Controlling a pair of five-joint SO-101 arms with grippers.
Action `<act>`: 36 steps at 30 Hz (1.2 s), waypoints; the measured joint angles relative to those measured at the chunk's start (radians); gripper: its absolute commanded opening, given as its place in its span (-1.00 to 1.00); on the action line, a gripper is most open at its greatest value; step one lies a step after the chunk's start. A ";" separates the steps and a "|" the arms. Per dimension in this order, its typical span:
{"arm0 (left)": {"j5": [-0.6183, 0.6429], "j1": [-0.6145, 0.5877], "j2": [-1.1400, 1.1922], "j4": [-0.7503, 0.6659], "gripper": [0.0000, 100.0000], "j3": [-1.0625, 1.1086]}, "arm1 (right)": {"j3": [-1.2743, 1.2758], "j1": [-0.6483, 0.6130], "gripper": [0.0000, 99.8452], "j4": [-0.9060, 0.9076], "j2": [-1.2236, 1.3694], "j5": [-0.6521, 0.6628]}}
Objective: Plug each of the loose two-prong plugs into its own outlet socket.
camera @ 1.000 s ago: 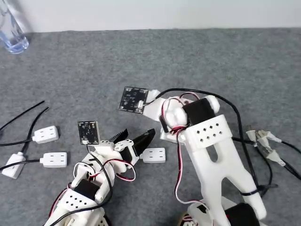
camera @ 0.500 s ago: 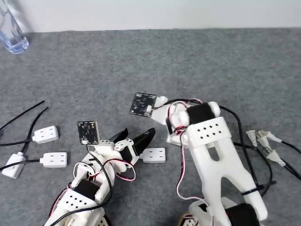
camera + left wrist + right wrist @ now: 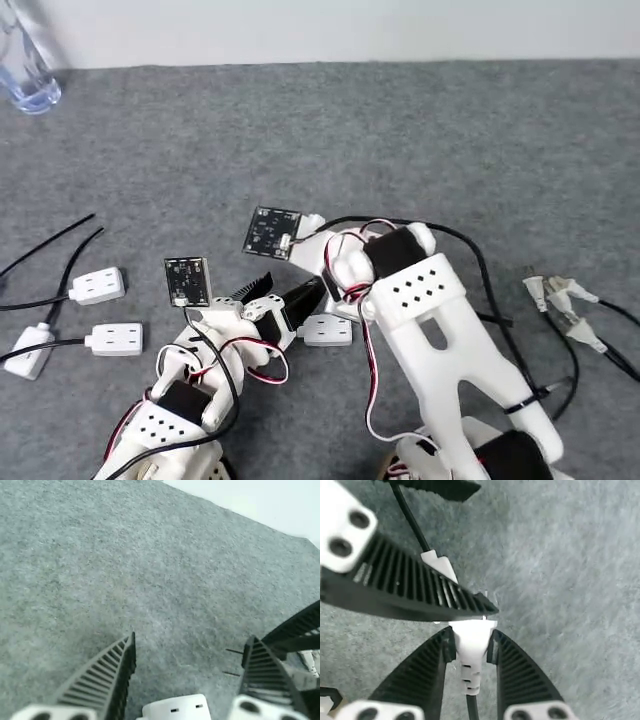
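In the right wrist view my right gripper (image 3: 470,632) is shut on a white two-prong plug (image 3: 469,652), whose prongs (image 3: 490,598) stick out past a black finger (image 3: 405,590) of the left gripper crossing in front. My left gripper (image 3: 190,640) stands open over a white outlet socket (image 3: 175,711); the plug's prongs (image 3: 232,662) show beside one of its fingers. From above, the left gripper (image 3: 295,287) hangs just over that socket (image 3: 326,330), and the right arm's wrist (image 3: 395,255) leans in over it.
Other white sockets (image 3: 98,285) (image 3: 115,339) (image 3: 28,352) with black cords lie at the left. Loose plugs (image 3: 560,295) (image 3: 585,336) on cords lie at the right edge. A clear bottle (image 3: 25,80) stands at the back left. Grey carpet spreads behind.
The right arm's wrist swung right, then back left and closer to the left gripper and the socket. The left arm has kept still.
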 measured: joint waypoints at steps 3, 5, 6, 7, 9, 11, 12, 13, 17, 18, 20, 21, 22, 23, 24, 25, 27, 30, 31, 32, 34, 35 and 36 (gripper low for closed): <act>0.006 0.000 0.000 0.000 -0.35 0.000 | -0.049 -0.005 -0.98 0.046 0.000 -0.005; 0.006 0.000 -0.006 -0.002 -0.35 -0.002 | -0.078 -0.006 -0.98 0.080 0.002 -0.005; 0.006 0.000 -0.011 -0.002 -0.35 -0.002 | -0.091 -0.006 -0.98 0.095 0.002 -0.005; 0.006 0.000 -0.011 -0.002 -0.35 -0.003 | -0.098 -0.006 -0.98 0.106 0.002 -0.005; 0.006 0.000 -0.011 -0.005 -0.35 -0.003 | -0.103 -0.006 -0.98 0.112 0.002 -0.005; 0.006 0.000 -0.008 -0.006 -0.35 -0.003 | -0.103 -0.006 -0.98 0.114 0.002 -0.018; 0.006 0.000 -0.008 -0.006 -0.35 -0.003 | -0.103 -0.006 -0.98 0.114 0.002 -0.025; 0.006 0.000 -0.006 -0.006 -0.35 -0.003 | -0.103 -0.006 -0.98 0.114 0.002 -0.029; 0.006 -0.002 -0.006 -0.006 -0.35 -0.003 | -0.103 -0.028 -0.98 0.114 0.002 -0.041; 0.006 -0.002 -0.006 -0.006 -0.35 -0.003 | -0.103 -0.034 -0.98 0.114 0.002 -0.043; 0.006 -0.002 -0.006 -0.006 -0.35 -0.003 | -0.120 -0.046 -0.98 0.114 0.002 -0.060; 0.006 -0.002 -0.006 -0.008 -0.35 -0.003 | -0.132 -0.051 -0.98 0.114 0.002 -0.071; 0.006 -0.003 -0.011 -0.008 -0.35 -0.003 | -0.146 -0.051 -0.98 0.114 0.002 -0.077; 0.008 -0.005 -0.011 -0.012 -0.35 -0.005 | -0.157 -0.052 -0.98 0.115 0.002 -0.081; 0.008 -0.005 -0.011 -0.014 -0.35 -0.006 | -0.167 -0.058 -0.98 0.115 0.002 -0.084; 0.008 -0.008 -0.011 -0.014 -0.35 -0.006 | -0.176 -0.063 -0.98 0.115 0.002 -0.086; 0.008 -0.011 -0.011 -0.009 -0.35 -0.006 | -0.184 -0.068 -0.98 0.115 0.002 -0.087; 0.008 -0.011 -0.011 -0.008 -0.35 -0.005 | -0.184 -0.068 -0.98 0.115 0.002 -0.087; 0.008 -0.011 -0.011 -0.008 -0.35 -0.005 | -0.184 -0.068 -0.98 0.115 0.002 -0.087; 0.008 -0.011 -0.011 -0.008 -0.35 -0.005 | -0.184 -0.068 -0.98 0.115 0.002 -0.091; 0.008 -0.011 -0.011 -0.008 -0.35 -0.005 | -0.184 -0.068 -0.98 0.115 0.002 -0.091; 0.008 -0.011 -0.011 -0.008 -0.35 -0.005 | -0.184 -0.068 -0.98 0.115 0.002 -0.094; 0.008 -0.011 -0.011 -0.008 -0.35 -0.005 | -0.184 -0.068 -0.98 0.115 0.002 -0.101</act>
